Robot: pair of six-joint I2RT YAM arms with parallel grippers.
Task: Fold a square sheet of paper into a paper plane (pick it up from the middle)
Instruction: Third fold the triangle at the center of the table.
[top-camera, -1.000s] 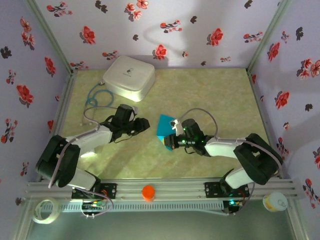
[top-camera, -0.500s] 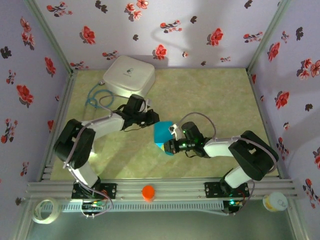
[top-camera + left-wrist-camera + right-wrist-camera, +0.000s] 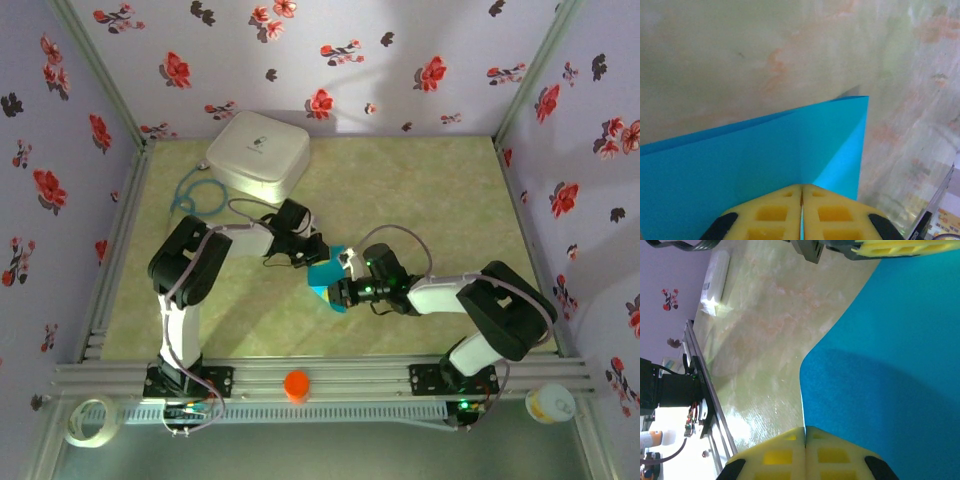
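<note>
Two claws, one sheet: the coming move turns on how they sit across it. Your left claw (image 3: 314,252) is clenched on the square sheet of paper (image 3: 324,272). In the left wrist view its yellow pads (image 3: 775,215) meet flat over the sheet's face, in from its edges. From there the turquoise spreads toward 12 o'clock and ends in a sharp corner at about 1 o'clock.

Your right claw (image 3: 340,291) is clenched on the same sheet. In the right wrist view its pads (image 3: 775,457) close on the edge at the bottom, the paper fans out toward 2 o'clock, and a curved free edge rises toward 12.

From above, the sheet lies at 5 o'clock from the left claw and at 11 o'clock from the right, caught between them near the middle of the worktop (image 3: 430,200). Neither arm is nearer, since both are touching it. The line joining the two grips runs from 11 to 5.

The paper looks bowed rather than flat (how much of it rests on the worktop I cannot tell).

My judgement is that if you bring the claws together along that line, the sheet should buckle into a fold running across it, roughly 2 to 8. If you draw them apart, thin paper like this may tear at a pad.

The white rounded box (image 3: 258,152) sits well apart at 11 o'clock, out of your way.
</note>
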